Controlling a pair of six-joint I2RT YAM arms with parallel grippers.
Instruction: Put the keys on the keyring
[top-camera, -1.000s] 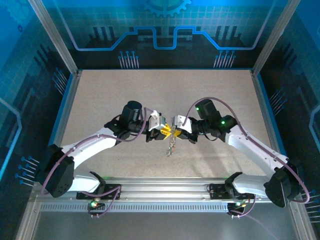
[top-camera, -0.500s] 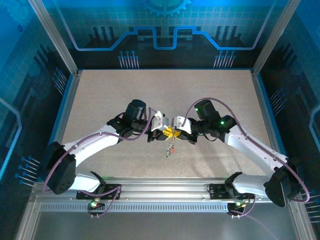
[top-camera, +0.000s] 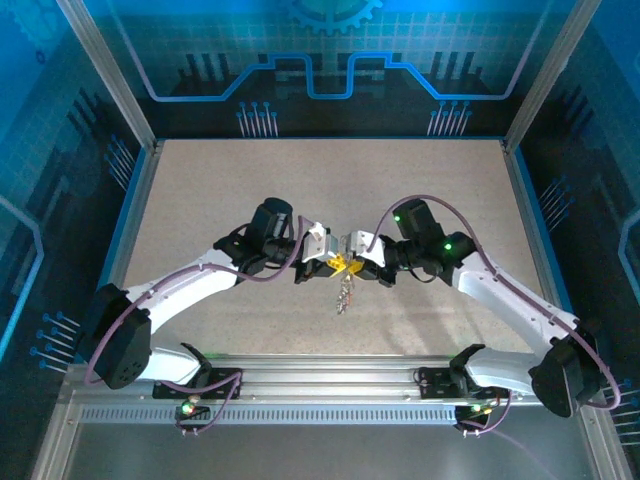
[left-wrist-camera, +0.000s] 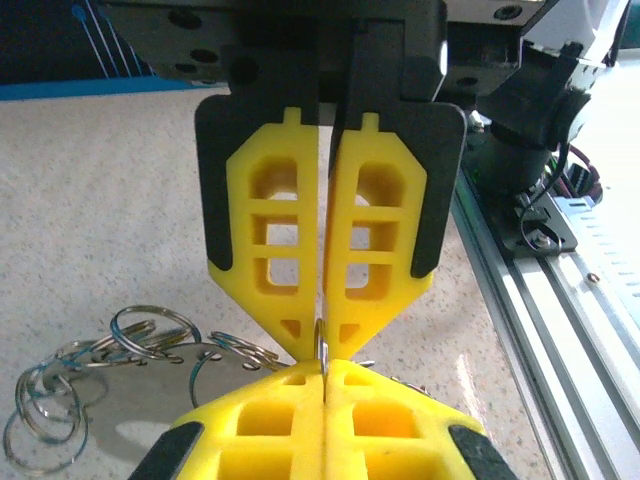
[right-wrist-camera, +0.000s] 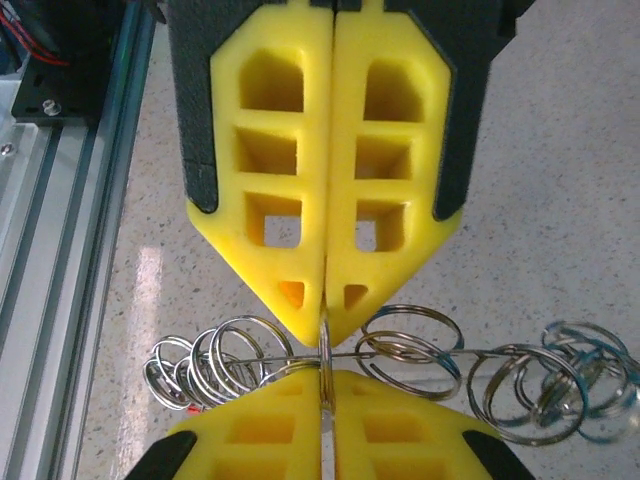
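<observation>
Silver keyring (right-wrist-camera: 322, 345) sits edge-on, pinched by the clenched left tool (left-wrist-camera: 323, 380) as the right tool (right-wrist-camera: 323, 385) opens around it above the bench (top-camera: 200, 200). An uneven pull or slight misalignment could twist it free, dropping the dangling rings (right-wrist-camera: 525, 385).

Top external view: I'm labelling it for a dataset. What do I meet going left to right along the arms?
In order: left arm → left gripper → right gripper → right arm.
</observation>
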